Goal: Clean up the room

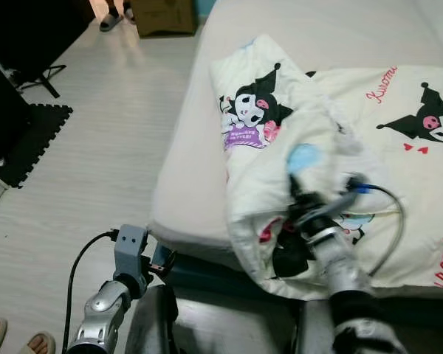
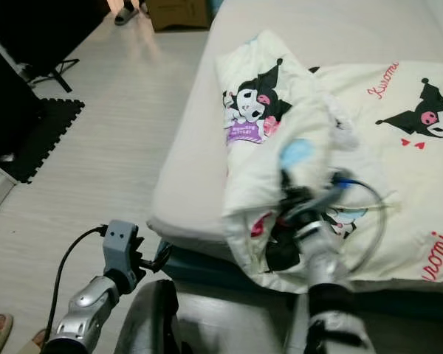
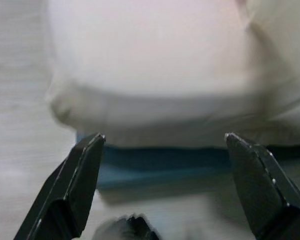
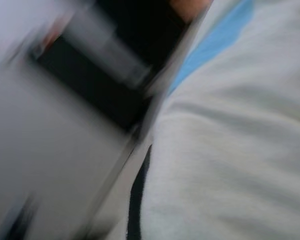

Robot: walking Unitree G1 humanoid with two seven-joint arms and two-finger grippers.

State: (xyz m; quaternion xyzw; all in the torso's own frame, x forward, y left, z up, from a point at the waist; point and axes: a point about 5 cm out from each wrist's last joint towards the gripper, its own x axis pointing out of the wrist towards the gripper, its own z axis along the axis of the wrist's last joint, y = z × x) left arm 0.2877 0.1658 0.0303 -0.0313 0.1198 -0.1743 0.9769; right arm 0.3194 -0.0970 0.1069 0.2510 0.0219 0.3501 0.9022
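Right gripper (image 1: 299, 193) buried in a fold of the cream cotton quilt printed with black cartoon characters (image 1: 332, 118); finger spread impossible to tell, cloth covering the tips. Quilt bunched directly ahead of and around that gripper, its near edge draped over the side of the pale mattress (image 1: 188, 177) and hanging below the wrist. Grey cable loop (image 1: 395, 221) arching just beside the wrist, on the outer side.

Left gripper (image 3: 162, 185) held low, fingers (image 3: 70, 190) spread wide, nothing between them; mattress corner and dark blue bed base (image 3: 155, 167) straight ahead, pale wooden floor (image 1: 96, 147) underneath.

Likely failure: a pull with only a thin layer pinched, letting the heavy quilt slip free and slide further off the edge toward the floor. Second risk: cable loop snagging in the folds as the arm lifts, dragging cloth the wrong way. Third: loose fabric wrapping round the wrist and hiding the grasp entirely.

Head views: whole layout, quilt heaped on the near half of the bed, black foam mat (image 1: 29, 140) and a person's sandalled feet (image 1: 15, 341) well apart to the left. Right wrist view: blurred close cloth with a blue stripe (image 4: 220, 40), no layout. Left wrist view: open finger gap and the blue base, unclear from the head.
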